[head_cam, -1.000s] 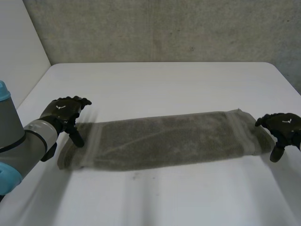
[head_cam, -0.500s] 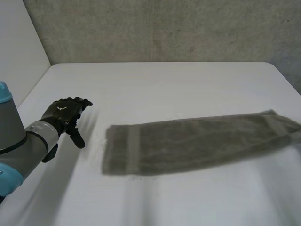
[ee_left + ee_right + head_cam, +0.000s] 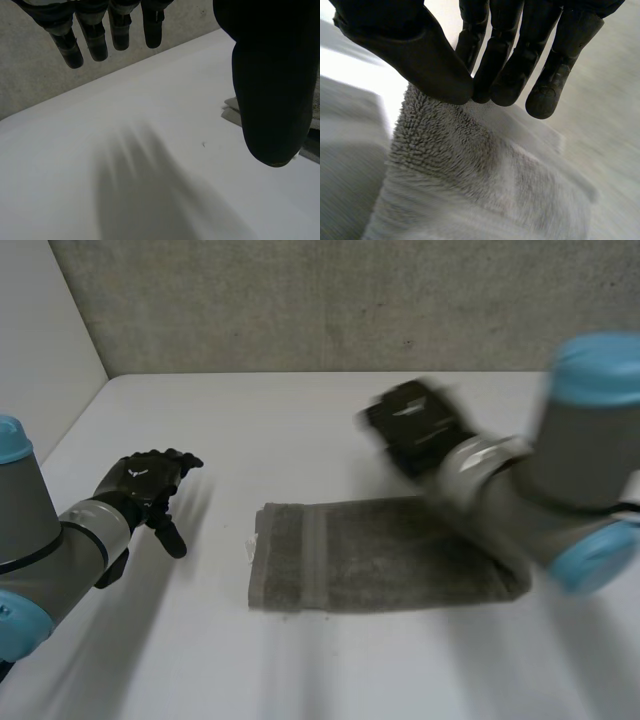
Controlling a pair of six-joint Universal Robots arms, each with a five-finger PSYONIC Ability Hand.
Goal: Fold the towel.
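Note:
A grey towel (image 3: pixel 380 555) lies on the white table (image 3: pixel 320 410), its striped left end flat. My right hand (image 3: pixel 415 425) is above the towel's middle, and its arm crosses over the towel's right part. In the right wrist view the thumb and fingers (image 3: pixel 500 75) pinch the edge of the towel (image 3: pixel 470 170), which hangs from them. My left hand (image 3: pixel 145 480) hovers over bare table to the left of the towel, apart from it. Its fingers (image 3: pixel 95 37) are straight with nothing in them, and a towel corner (image 3: pixel 231 109) lies beside the thumb.
A grey wall (image 3: pixel 330 300) runs behind the table's far edge, and a white panel (image 3: pixel 40 330) stands at the left. Bare tabletop lies in front of the towel and beyond it.
My right hand has shut on the towel's right end and swung it up and leftward over the towel. The towel slid right, away from my left hand, which has barely moved.

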